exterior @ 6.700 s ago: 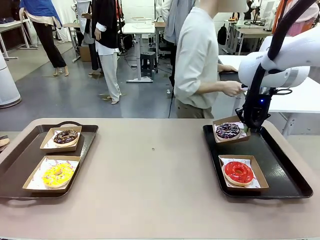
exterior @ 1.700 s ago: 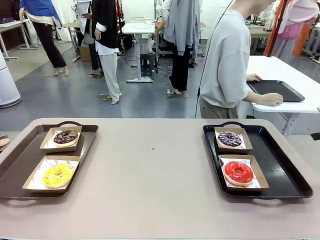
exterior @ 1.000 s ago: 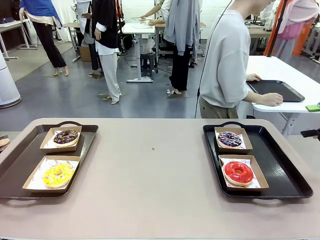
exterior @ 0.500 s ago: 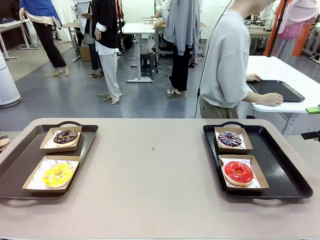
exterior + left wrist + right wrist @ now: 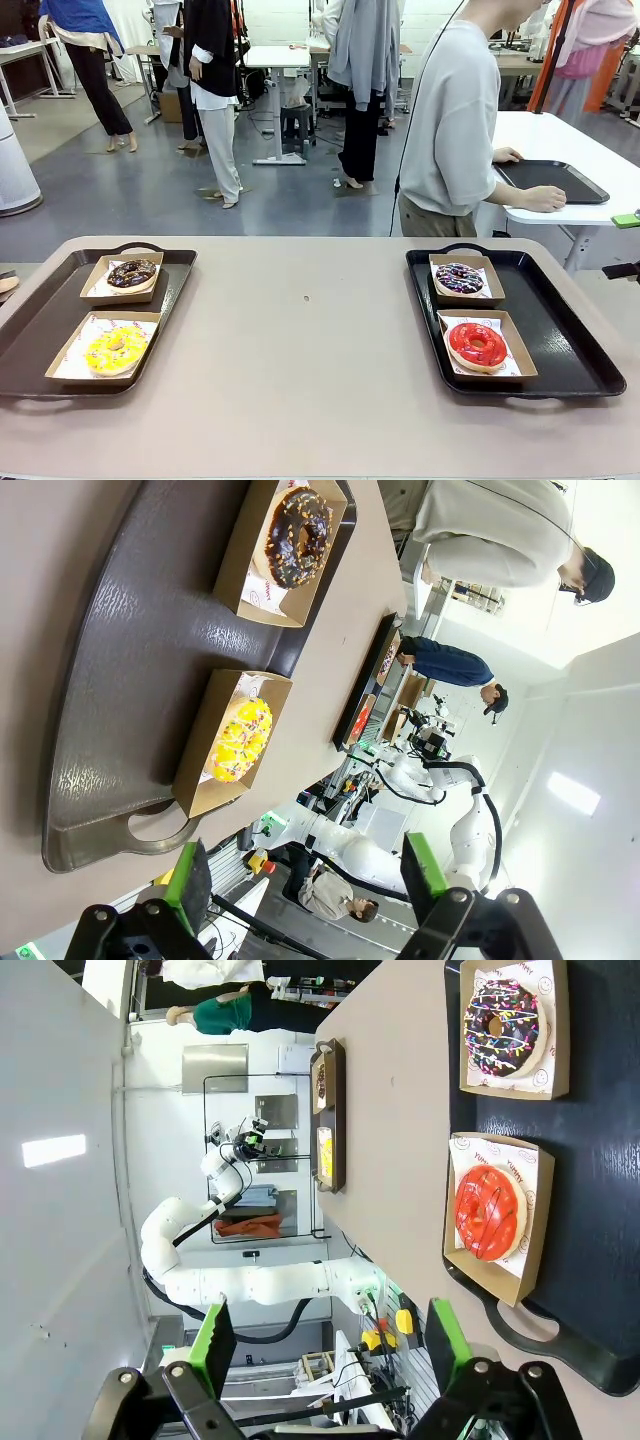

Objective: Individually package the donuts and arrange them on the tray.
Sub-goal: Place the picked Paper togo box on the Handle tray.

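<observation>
Two black trays sit on the beige table. On the left tray (image 5: pixel 40 330) a chocolate sprinkled donut (image 5: pixel 132 273) and a yellow donut (image 5: pixel 115 350) each lie in their own open brown paper box. The right tray (image 5: pixel 570 330) carries a dark purple sprinkled donut (image 5: pixel 459 277) and a glossy red donut (image 5: pixel 477 344), also boxed singly. My left gripper (image 5: pixel 305 870) hangs open, off the near end of the left tray (image 5: pixel 130 680), well short of the yellow donut (image 5: pixel 243 740) and chocolate donut (image 5: pixel 298 538). My right gripper (image 5: pixel 330 1345) is open too, back from the red donut (image 5: pixel 487 1212) and purple donut (image 5: pixel 505 1018).
A person (image 5: pixel 455 120) stands beyond the far edge, turned to a white side table with both hands at a spare black tray (image 5: pixel 552 180). Bare tabletop (image 5: pixel 300 340) stretches between the two trays. More people and tables stand farther back.
My right arm, which held the purple donut's box by its edge several seconds ago, has pulled away off the right edge. The person shifted to the side table. Over the last second the donuts stayed put.
</observation>
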Controlling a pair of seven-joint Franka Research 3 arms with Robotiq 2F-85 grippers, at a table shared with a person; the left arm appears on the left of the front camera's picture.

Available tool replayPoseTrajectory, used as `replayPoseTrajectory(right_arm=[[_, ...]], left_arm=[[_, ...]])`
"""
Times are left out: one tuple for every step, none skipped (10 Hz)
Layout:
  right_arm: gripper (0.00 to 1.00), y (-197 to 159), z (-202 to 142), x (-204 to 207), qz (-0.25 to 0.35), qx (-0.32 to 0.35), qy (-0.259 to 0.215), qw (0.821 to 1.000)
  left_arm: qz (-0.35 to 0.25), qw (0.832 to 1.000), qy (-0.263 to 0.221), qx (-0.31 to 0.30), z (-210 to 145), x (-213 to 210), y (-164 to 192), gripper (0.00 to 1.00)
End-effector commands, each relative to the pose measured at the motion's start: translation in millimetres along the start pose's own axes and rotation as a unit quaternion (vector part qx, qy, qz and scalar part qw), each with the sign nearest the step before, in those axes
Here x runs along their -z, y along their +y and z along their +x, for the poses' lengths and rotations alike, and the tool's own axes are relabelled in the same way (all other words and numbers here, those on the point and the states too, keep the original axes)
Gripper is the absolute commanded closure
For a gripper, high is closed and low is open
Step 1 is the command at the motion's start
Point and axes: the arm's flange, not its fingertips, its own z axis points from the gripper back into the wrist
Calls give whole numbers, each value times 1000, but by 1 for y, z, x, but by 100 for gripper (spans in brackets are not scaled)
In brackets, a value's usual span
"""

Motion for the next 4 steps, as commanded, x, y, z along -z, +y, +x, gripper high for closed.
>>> replayPoseTrajectory(right_arm=[[0,-1,-3,1,1,0,4,1000],[0,-1,-3,1,1,0,4,1000],[0,-1,-3,1,1,0,4,1000],[0,-1,-3,1,1,0,4,1000]], left_arm=[[3,1000,-5,2,-3,0,-1,0],[3,1000,-5,2,-3,0,-1,0],[3,1000,-5,2,-3,0,-1,0],[3,1000,-5,2,-3,0,-1,0]])
